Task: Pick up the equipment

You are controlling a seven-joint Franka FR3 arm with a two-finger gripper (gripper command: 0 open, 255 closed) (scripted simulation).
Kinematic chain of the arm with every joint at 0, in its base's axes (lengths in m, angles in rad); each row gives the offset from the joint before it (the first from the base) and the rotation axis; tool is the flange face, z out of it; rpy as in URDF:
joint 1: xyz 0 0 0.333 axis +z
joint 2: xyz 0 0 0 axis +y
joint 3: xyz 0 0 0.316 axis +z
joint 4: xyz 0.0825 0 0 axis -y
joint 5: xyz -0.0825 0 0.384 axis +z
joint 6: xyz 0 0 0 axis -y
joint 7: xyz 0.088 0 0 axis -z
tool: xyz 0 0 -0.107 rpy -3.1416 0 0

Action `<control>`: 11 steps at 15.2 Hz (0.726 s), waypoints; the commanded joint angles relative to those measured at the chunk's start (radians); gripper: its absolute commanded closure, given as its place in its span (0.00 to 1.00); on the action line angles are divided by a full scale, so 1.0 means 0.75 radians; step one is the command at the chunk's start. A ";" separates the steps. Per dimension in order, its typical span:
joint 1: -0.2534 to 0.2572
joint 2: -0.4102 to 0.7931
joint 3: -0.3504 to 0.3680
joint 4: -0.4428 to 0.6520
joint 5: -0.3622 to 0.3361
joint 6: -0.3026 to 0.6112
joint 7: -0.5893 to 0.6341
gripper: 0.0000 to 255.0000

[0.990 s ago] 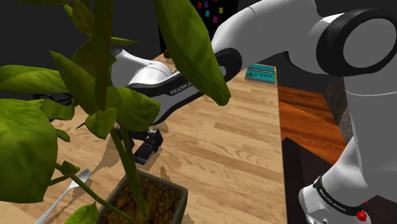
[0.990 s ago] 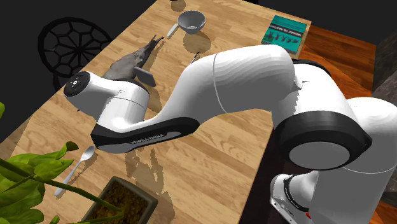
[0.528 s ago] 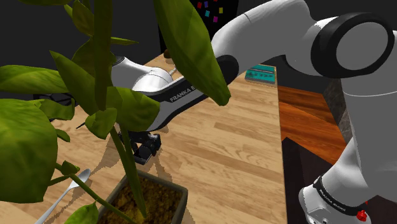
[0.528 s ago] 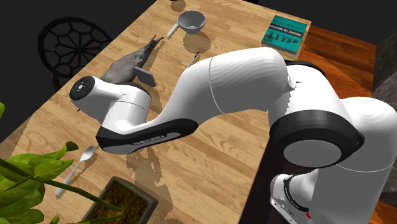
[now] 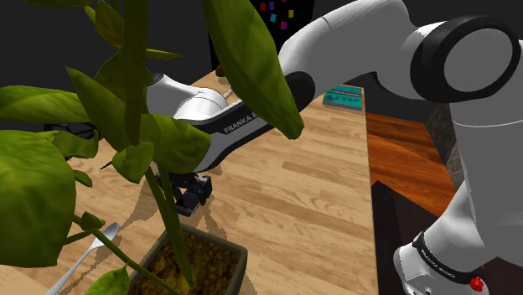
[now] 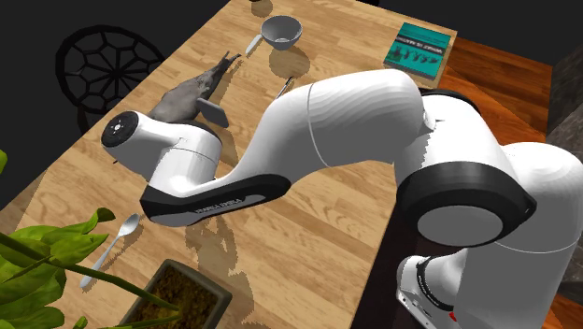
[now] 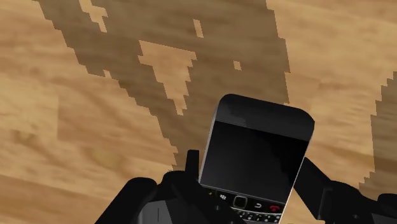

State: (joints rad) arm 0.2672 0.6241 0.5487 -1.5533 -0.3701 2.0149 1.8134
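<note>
A black gripper (image 7: 248, 164) pinches a black phone (image 7: 257, 146) by its two long edges, screen up (keypad end nearest the palm). Beneath it is a wooden table (image 7: 76, 127) dappled with shadow. Whether the phone clears the wood is unclear. In the shoulder view, a potted plant (image 5: 126, 126) stands just beside the hand.

A home dining spot is showing: a wooden tabletop (image 6: 308, 252) is carrying a bowl (image 6: 281, 31), spoon (image 6: 110, 248), book (image 6: 419, 47) and potted plant (image 6: 182, 294).
</note>
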 commanded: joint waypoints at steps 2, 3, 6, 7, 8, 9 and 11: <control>-0.003 -0.019 0.007 0.015 0.011 -0.033 -0.008 1.00; -0.004 -0.026 0.010 0.022 0.016 -0.046 -0.011 1.00; -0.007 -0.047 0.019 0.044 0.029 -0.087 -0.019 1.00; -0.008 -0.054 0.021 0.053 0.033 -0.101 -0.022 1.00; -0.008 -0.061 0.024 0.061 0.037 -0.115 -0.025 1.00; -0.009 -0.067 0.026 0.070 0.041 -0.129 -0.028 1.00; -0.009 -0.078 0.031 0.089 0.049 -0.158 -0.033 1.00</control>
State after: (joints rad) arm 0.2621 0.5722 0.5695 -1.4894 -0.3372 1.9055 1.7906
